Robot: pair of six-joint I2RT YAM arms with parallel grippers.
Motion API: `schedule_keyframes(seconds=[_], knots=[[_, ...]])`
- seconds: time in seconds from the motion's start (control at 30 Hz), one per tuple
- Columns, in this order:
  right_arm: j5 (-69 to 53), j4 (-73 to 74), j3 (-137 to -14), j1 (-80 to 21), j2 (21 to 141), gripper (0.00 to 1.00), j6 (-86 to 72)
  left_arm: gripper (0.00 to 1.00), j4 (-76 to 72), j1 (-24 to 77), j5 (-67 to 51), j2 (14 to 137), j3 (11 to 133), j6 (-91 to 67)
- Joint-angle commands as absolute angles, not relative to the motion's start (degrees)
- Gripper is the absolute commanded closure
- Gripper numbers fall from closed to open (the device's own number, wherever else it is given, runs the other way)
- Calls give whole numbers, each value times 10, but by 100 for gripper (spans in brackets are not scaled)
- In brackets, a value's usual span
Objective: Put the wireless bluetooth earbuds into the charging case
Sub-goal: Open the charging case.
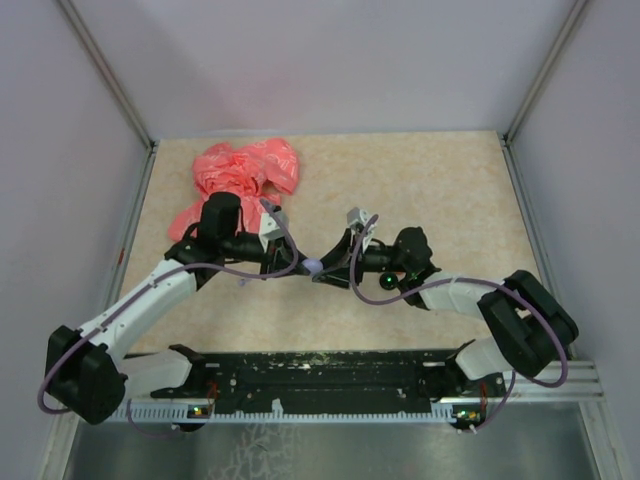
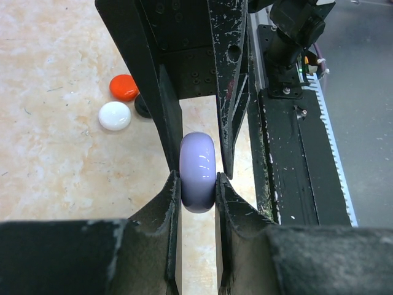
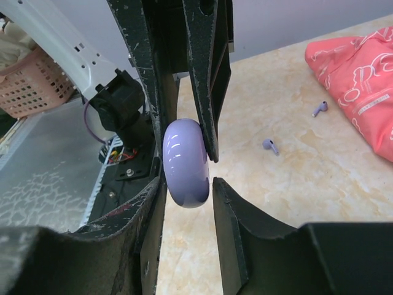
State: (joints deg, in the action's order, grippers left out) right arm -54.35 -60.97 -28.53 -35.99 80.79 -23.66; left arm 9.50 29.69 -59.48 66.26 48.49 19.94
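The pale purple charging case (image 1: 313,267) hangs closed above the table centre, where both arms meet. My left gripper (image 2: 198,181) is shut on the case (image 2: 198,172), a finger pressed on each flat side. From the opposite side my right gripper (image 3: 187,184) straddles the case (image 3: 186,163). Its left finger touches the case and a thin gap shows at its right finger. Two pale purple earbuds (image 3: 319,109) (image 3: 270,145) lie loose on the table beyond the case, near the pink bag.
A crumpled pink plastic bag (image 1: 240,175) lies at the back left. Red (image 2: 124,87), white (image 2: 115,115) and black (image 2: 143,106) round discs sit together on the table. The black base rail (image 1: 330,375) runs along the near edge.
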Motion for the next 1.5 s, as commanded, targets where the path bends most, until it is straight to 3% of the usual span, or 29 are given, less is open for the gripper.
schedule_keyframes(seconds=[0.0,0.3,0.47,0.6,1.07,1.47], knots=[[-552,-621,-310,-370,808,63,-215,100,97,303,-609,668,488,200],[-546,-602,-312,-378,802,71,-195,99,97,318,-605,682,489,200],[-548,-584,-313,-379,795,85,-179,96,97,319,-607,678,490,194],[-548,-581,-311,-379,787,99,-171,86,97,319,-591,679,491,182],[-547,-583,-291,-379,754,100,-142,47,4,318,-560,647,466,68],[-557,-601,-285,-381,750,100,-145,43,-16,299,-521,644,461,23]])
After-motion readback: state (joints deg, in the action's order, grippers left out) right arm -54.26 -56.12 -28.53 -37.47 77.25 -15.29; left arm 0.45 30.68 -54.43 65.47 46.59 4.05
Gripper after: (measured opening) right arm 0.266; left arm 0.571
